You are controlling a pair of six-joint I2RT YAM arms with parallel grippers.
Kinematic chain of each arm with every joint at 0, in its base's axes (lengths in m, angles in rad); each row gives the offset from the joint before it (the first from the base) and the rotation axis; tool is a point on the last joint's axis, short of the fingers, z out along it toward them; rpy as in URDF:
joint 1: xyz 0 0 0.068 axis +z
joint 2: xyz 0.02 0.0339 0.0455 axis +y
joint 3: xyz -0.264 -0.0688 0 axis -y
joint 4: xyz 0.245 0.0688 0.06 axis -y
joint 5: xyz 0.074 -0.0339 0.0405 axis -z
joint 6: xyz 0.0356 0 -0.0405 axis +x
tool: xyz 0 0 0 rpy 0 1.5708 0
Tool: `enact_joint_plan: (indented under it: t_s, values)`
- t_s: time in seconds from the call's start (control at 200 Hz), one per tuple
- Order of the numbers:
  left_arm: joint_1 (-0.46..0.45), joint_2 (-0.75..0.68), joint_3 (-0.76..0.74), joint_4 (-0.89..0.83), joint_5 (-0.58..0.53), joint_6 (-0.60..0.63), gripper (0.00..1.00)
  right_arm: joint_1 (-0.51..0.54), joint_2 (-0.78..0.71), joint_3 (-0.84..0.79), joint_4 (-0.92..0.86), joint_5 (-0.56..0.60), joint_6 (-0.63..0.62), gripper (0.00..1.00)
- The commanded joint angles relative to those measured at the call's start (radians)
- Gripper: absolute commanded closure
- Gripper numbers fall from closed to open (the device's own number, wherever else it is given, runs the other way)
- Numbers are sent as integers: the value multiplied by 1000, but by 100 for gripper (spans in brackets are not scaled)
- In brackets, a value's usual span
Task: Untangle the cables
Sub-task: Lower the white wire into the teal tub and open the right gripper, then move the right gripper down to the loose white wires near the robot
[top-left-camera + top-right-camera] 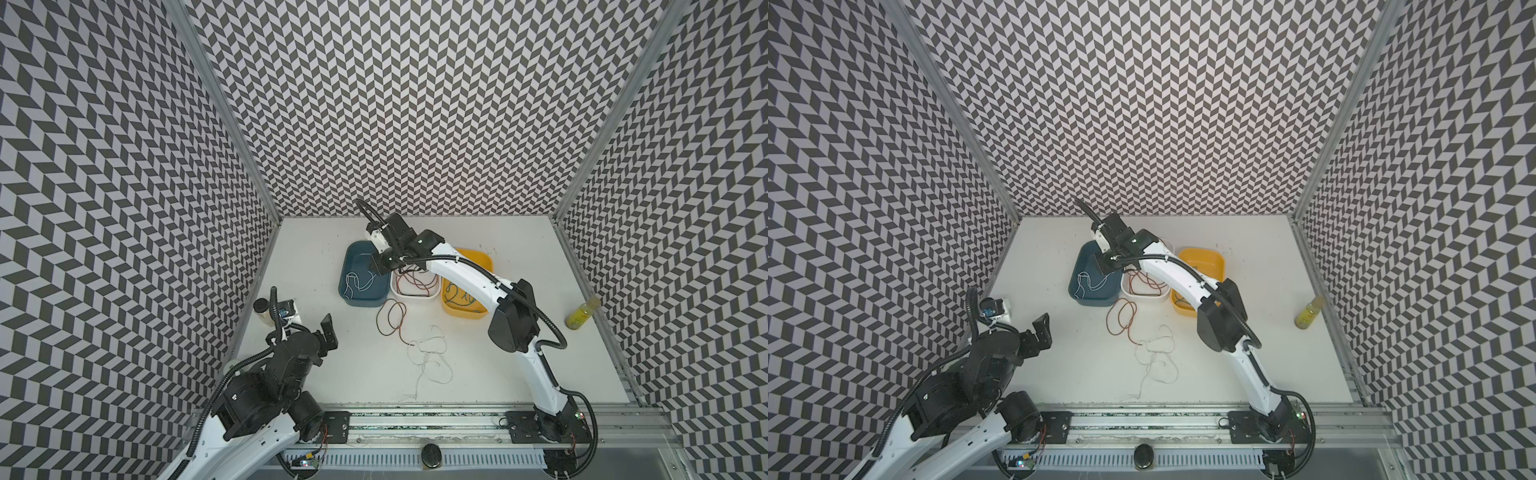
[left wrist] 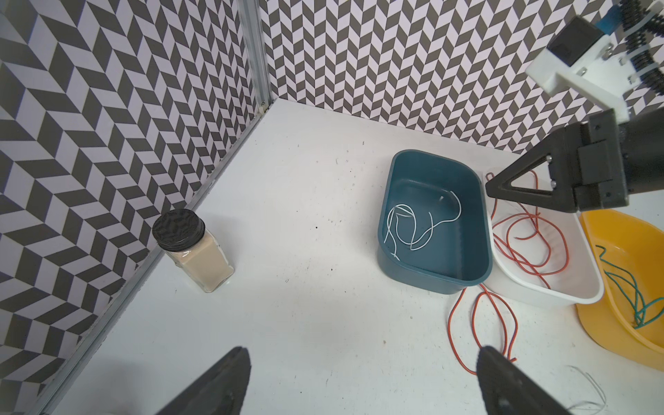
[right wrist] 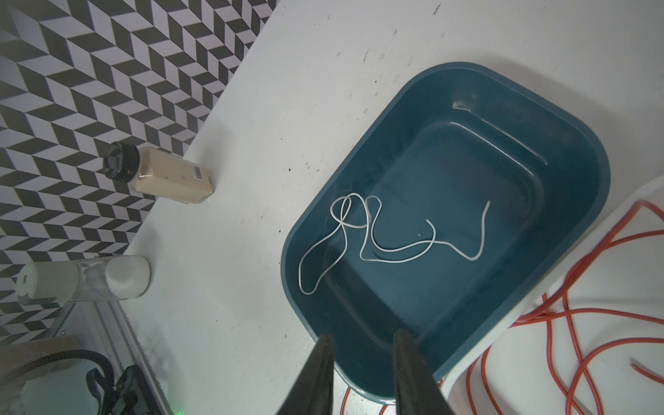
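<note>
Three tubs sit in a row toward the back of the tabletop [image 1: 332,374], snug side by side: left tub [image 1: 362,302] with the left cable [image 1: 359,282] in it, middle tub [image 1: 413,301] with the middle cable [image 1: 415,284], and right tub [image 1: 461,316] with the right cable [image 1: 457,297]. The looped cable [image 1: 391,319] lies on the tabletop just in front of the middle tub. The sprawled cable [image 1: 428,357] is nearer the front and seems to cross its end. The jar [image 1: 261,308] is by the left wall, and the bottle [image 1: 582,318] is by the right.
</note>
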Motion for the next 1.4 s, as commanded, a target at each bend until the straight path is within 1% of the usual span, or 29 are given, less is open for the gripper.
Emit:
enact_joint_plan:
  t_s: [0.0, 0.085, 0.215, 0.331, 0.426, 0.516, 0.586, 0.656, 0.671, 0.686, 0.721, 0.726, 0.736, 0.746, 0.761, 0.936, 1.142, 1.267, 1.397]
  values:
    - [7, 10, -14, 13, -7, -1, 0, 13, -140, -50, -18, 26, -14, 68]
    - [8, 10, -14, 13, -7, -1, 0, 24, -242, -165, 0, 44, -9, 64]
    - [9, 9, -14, 13, -4, 1, 0, 36, -432, -416, 71, 60, 28, 59]
    - [9, 13, -14, 15, 1, 2, 0, 41, -596, -637, 122, 111, 75, 50]
    - [10, 17, -13, 15, 4, 3, 0, 46, -708, -798, 154, 132, 106, 47]
    - [9, 17, -13, 15, 6, 3, 0, 57, -795, -919, 186, 139, 130, 45]
    - [10, 17, -14, 15, 6, 4, 0, 75, -849, -996, 195, 174, 139, 42]
    - [10, 18, -13, 15, 7, 3, 0, 89, -890, -1063, 201, 190, 163, 38]
    - [10, 20, -13, 15, 6, 4, 0, 90, -897, -1075, 202, 190, 173, 28]
    - [9, 20, -14, 15, 6, 3, 0, 91, -902, -1088, 204, 189, 182, 25]
    - [9, 21, -14, 15, 6, 3, 0, 91, -913, -1110, 204, 182, 203, 23]
    - [9, 20, -14, 15, 6, 4, 0, 91, -915, -1120, 206, 180, 213, 17]
    - [9, 21, -13, 15, 6, 3, 0, 91, -917, -1128, 209, 177, 221, 10]
    - [9, 22, -14, 15, 6, 3, 0, 92, -919, -1136, 210, 172, 227, 7]
    - [9, 22, -14, 15, 6, 3, 0, 93, -920, -1147, 213, 165, 235, 6]
    - [9, 29, -14, 15, 7, 3, 0, 105, -895, -1224, 246, 156, 335, 4]
    - [9, 30, -12, 13, 6, 4, 0, 119, -822, -1253, 292, 189, 389, 6]
    - [10, 28, -14, 15, 6, 4, 0, 122, -768, -1251, 301, 209, 410, 11]
    - [9, 27, -14, 15, 6, 4, 0, 122, -708, -1243, 315, 206, 424, 20]
